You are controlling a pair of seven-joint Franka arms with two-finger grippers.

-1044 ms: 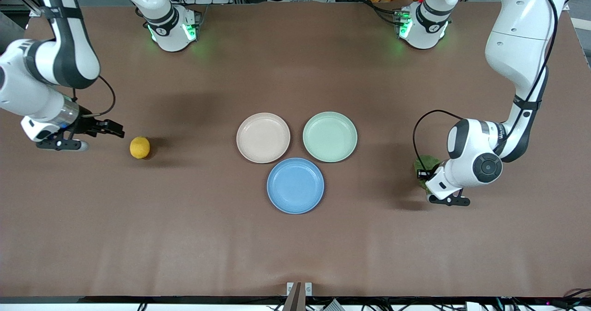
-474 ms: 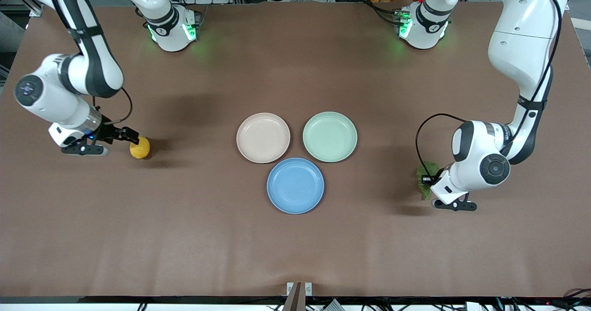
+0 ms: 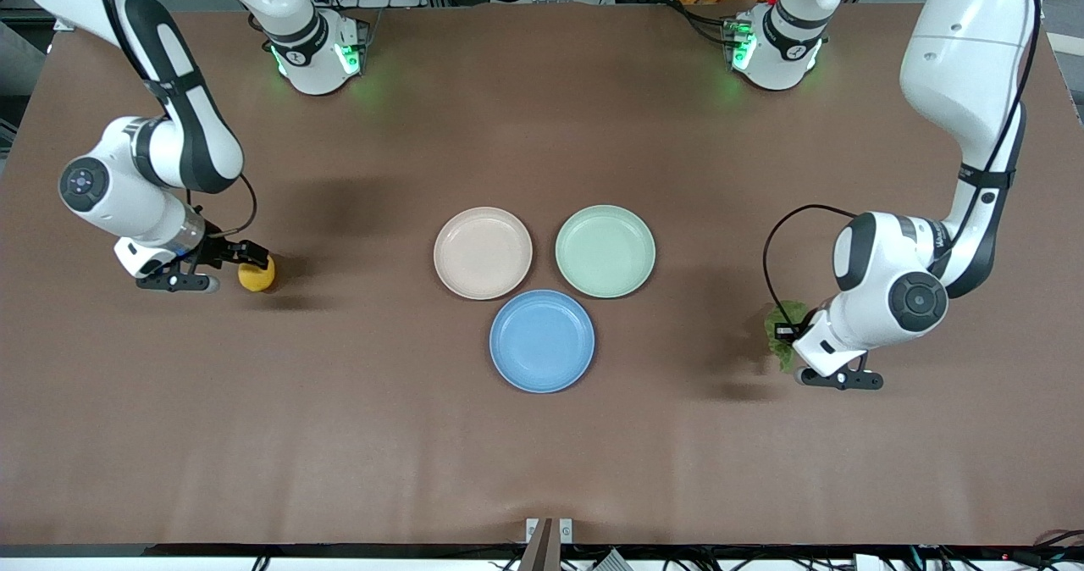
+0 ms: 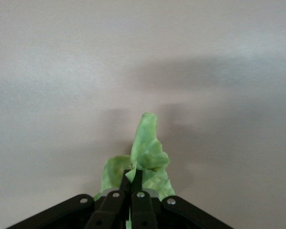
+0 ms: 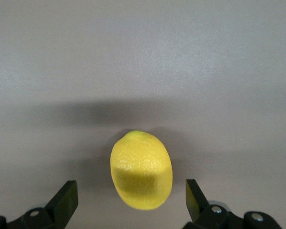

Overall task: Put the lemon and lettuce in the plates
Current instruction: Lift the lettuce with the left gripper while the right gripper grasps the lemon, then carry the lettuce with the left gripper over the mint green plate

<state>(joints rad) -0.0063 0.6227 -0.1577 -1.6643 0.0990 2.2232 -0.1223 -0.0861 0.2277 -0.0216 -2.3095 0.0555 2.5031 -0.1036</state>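
Note:
The lemon (image 3: 257,274) lies on the table toward the right arm's end; it also shows in the right wrist view (image 5: 141,170). My right gripper (image 3: 247,259) is open, its fingers above the lemon without touching it. The lettuce (image 3: 781,334) is a ragged green leaf toward the left arm's end, also seen in the left wrist view (image 4: 145,157). My left gripper (image 4: 132,177) is shut on the lettuce. The beige-pink plate (image 3: 483,252) and the mint green plate (image 3: 605,250) sit side by side mid-table, both bare.
A blue plate (image 3: 542,340) lies nearer the front camera, just below the gap between the other two plates. The brown table (image 3: 542,444) runs wide around them.
My right gripper has moved toward the lemon and now has its open fingers above it. My left gripper has closed on the lettuce and risen slightly.

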